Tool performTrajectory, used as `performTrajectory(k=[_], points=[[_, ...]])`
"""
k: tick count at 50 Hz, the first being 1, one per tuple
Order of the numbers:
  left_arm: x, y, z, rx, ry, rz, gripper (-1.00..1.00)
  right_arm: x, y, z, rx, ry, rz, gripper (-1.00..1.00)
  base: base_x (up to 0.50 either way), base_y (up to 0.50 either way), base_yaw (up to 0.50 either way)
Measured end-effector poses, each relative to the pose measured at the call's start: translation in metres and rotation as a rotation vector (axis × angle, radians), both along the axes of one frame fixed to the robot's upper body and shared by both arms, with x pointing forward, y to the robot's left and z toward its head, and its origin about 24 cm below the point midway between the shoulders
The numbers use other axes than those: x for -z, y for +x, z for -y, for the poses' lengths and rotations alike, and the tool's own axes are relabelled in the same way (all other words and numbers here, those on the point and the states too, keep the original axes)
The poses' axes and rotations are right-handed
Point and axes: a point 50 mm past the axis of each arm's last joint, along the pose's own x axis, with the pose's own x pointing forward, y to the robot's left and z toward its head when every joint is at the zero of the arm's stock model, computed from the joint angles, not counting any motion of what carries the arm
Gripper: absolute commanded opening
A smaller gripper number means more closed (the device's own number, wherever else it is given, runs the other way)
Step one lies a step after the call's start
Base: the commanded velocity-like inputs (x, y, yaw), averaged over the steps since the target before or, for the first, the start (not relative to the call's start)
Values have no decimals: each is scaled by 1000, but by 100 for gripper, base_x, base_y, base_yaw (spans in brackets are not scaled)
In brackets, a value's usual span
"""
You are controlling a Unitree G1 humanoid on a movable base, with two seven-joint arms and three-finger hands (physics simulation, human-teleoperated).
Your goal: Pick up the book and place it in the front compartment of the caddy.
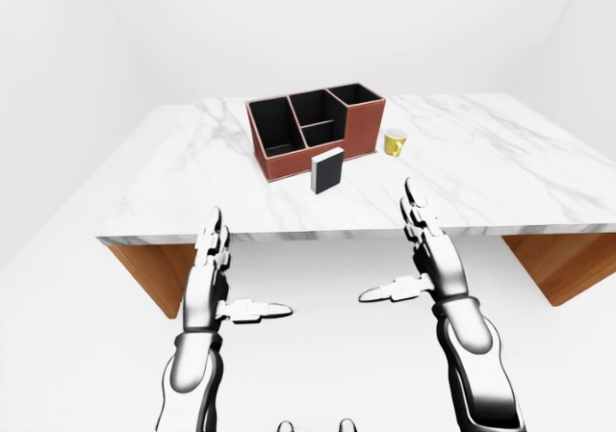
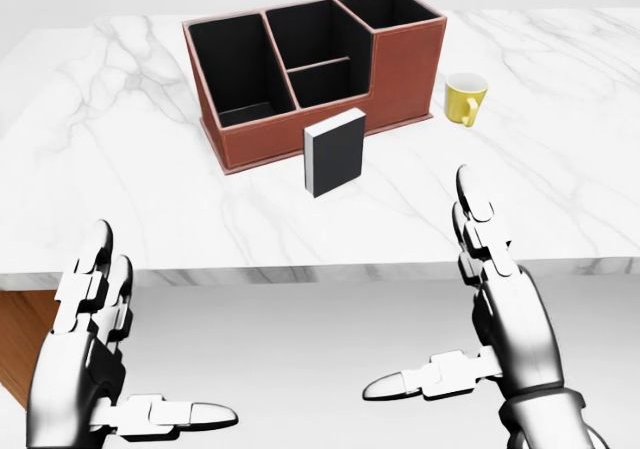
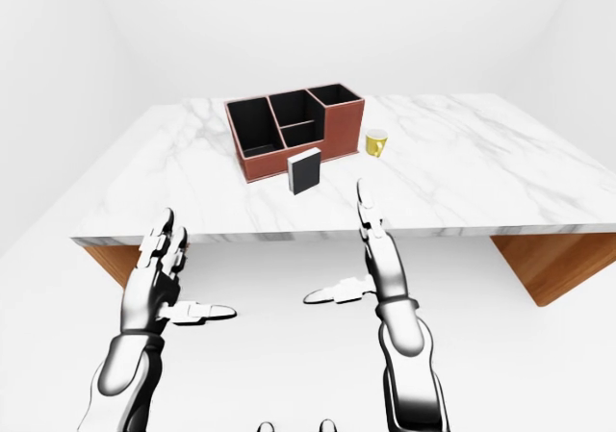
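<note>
Two hands, left hand (image 2: 95, 344) and right hand (image 2: 490, 299), hover spread wide, thumbs turned inward, below the worktop (image 2: 120, 199) edge, holding nothing. The book (image 2: 335, 152) stands upright just beside the caddy (image 2: 400, 69).
</note>
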Motion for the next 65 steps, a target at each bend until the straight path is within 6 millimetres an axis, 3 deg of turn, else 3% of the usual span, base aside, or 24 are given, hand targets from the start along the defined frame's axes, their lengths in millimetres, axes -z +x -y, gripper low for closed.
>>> performTrajectory(k=[17, 25, 40, 48, 65], points=[[-9, 0, -1, -7, 8, 41, 100, -9, 1, -5, -35, -92, 34, 100, 0, 26, 0], [-15, 0, 0, -3, 8, 66, 100, -22, 9, -4, -25, -292, 75, 100, 0, 0, 0], [-29, 5, 1, 17, 26, 131, 100, -38, 31, 5, 171, -867, 117, 100, 0, 0, 0], [-38, 10, -1, 7, 35, 170, 100, -55, 38, 6, 200, -995, 130, 100, 8, 0, 0], [-59, 18, -5, -18, 49, 269, 100, -93, 32, 2, 234, -1115, 173, 100, 16, 0, 0]])
